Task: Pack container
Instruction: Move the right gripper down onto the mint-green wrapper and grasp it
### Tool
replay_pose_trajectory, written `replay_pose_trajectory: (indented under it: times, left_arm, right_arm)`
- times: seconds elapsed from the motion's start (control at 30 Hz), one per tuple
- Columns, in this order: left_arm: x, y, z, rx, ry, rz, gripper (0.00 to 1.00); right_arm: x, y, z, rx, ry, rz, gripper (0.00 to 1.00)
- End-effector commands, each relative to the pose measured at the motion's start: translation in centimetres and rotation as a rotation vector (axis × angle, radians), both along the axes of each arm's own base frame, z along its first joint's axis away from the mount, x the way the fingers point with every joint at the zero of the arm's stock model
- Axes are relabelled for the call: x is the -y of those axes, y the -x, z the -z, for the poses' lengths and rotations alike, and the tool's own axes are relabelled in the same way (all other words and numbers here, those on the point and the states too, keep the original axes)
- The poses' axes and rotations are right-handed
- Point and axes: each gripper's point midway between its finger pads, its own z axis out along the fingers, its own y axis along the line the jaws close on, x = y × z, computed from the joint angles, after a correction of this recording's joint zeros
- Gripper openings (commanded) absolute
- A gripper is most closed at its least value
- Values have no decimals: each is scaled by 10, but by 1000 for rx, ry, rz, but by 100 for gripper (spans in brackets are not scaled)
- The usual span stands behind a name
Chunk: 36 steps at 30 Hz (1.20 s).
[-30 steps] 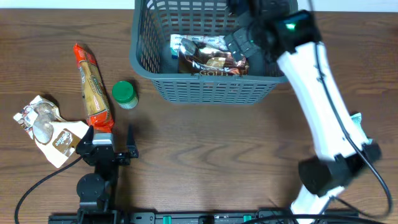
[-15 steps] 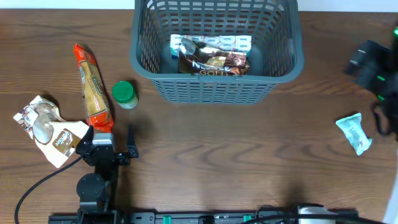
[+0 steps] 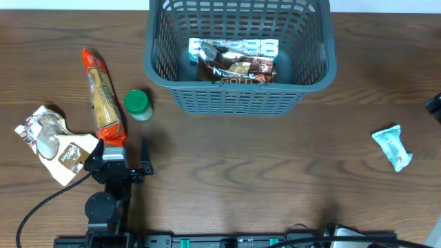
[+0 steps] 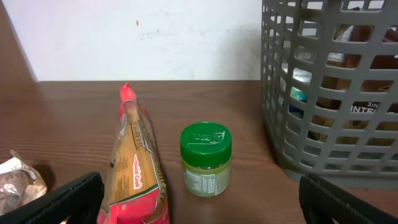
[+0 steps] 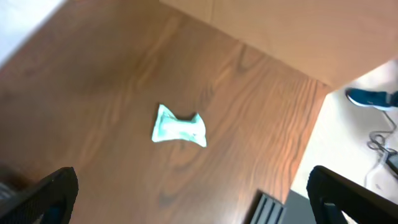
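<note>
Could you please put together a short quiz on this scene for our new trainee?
1. True or false: the container holds no packets yet.
2. What stands between the long orange packet and the container? A) a green-lidded jar B) a spoon C) a cup
3. Which wrist camera looks down on the small pale green packet?
Key: 1 false, a brown packet lies inside; 2 A; 3 the one on the right gripper.

Green-lidded jar (image 3: 138,105) beside orange packet (image 3: 103,93)
</note>
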Motion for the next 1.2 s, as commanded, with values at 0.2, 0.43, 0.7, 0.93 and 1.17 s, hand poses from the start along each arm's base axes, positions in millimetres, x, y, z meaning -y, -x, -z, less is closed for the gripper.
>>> replay_pose_trajectory:
  times: [0.2, 0.43, 0.7, 0.93, 1.17]
  left_arm:
    - [-2, 1, 18, -55, -5, -11, 99]
    - [-2, 1, 18, -55, -5, -11, 98]
    - [-2, 1, 18, -55, -5, -11, 99]
    - [-2, 1, 18, -55, -5, -11, 98]
    - [-2, 1, 18, -55, -5, -11, 99]
  right_arm:
    - [8, 6, 93, -341, -56, -3, 99]
    - [9, 3, 180, -520, -91, -81, 99]
    - [7, -19, 248, -535, -93, -246, 99]
    - [13, -30, 266, -557, -88, -301, 99]
    - [14, -27, 297, -513, -295, -297, 99]
